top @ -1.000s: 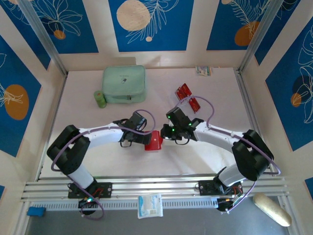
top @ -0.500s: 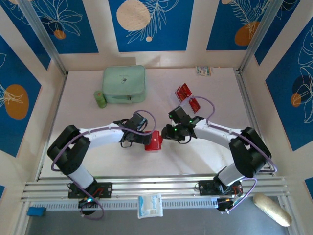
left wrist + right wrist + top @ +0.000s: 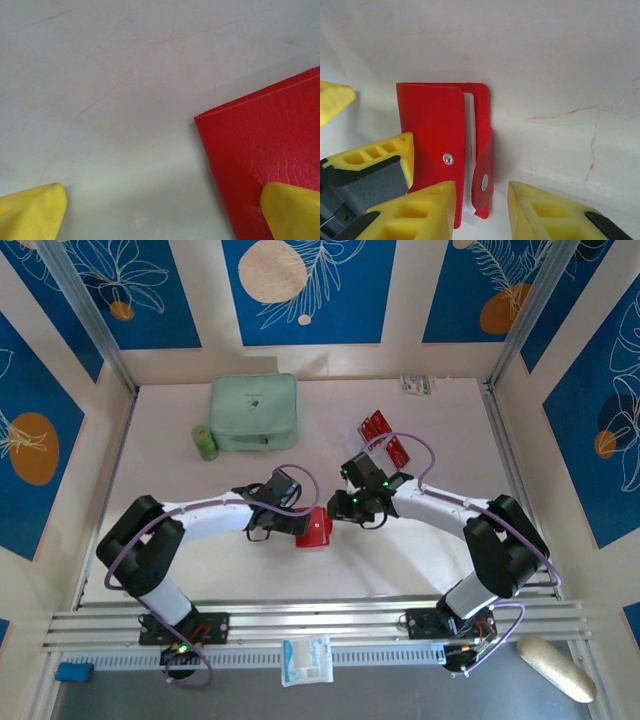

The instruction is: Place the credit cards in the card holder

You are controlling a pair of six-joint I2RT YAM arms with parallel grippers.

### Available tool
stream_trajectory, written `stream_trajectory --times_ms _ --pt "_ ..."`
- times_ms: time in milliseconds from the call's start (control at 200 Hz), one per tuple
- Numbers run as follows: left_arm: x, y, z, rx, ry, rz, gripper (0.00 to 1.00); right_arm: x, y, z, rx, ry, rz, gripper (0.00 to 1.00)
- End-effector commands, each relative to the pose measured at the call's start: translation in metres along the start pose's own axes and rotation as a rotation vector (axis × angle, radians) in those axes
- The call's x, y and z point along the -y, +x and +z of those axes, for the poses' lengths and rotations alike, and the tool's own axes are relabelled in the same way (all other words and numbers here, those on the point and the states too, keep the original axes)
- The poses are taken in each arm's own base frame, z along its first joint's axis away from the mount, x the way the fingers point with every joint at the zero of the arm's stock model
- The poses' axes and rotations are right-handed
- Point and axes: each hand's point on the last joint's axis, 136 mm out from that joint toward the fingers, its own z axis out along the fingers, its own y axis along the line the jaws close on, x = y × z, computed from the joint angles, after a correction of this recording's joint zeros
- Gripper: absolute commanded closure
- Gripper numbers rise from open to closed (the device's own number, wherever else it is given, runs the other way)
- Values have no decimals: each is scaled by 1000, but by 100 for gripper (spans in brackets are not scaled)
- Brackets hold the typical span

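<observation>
The red card holder (image 3: 314,528) lies flat mid-table, its snap tab (image 3: 482,182) undone and a pale sleeve edge showing in the gap. My left gripper (image 3: 296,527) is wide open over the holder's left edge (image 3: 265,150), with one yellow fingertip (image 3: 292,210) on the red cover. My right gripper (image 3: 482,212) stands open at the holder's right edge, the loose tab between its fingers but not pinched. Two small groups of red credit cards (image 3: 374,427) (image 3: 397,451) lie on the table behind the right arm.
A mint-green zip case (image 3: 253,412) and a small green cylinder (image 3: 205,442) sit at the back left. A small packet (image 3: 417,384) lies by the back wall. A white pouch (image 3: 306,660) rests on the front rail.
The right gripper's jaws have parted and its wrist has edged slightly to the left. The left arm and the card holder have stayed where they were.
</observation>
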Motion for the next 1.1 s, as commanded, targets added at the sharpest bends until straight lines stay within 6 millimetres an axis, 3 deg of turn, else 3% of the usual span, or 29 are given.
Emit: stream_trajectory --times_ms 0,350,605,870,1095 --pt "-16 31 12 -99 -84 25 0 -7 1 2 -25 -16 -14 68" --pt "-16 30 11 -95 -84 24 0 -1 3 10 -46 0 -9 77" --pt "-17 31 11 -95 -86 24 0 -5 4 11 -55 -21 -8 100" --pt "-16 30 10 -90 -80 22 0 -27 2 5 -51 -121 3 100" --pt "-16 31 11 -92 -77 20 0 -43 4 16 -86 -191 25 100"
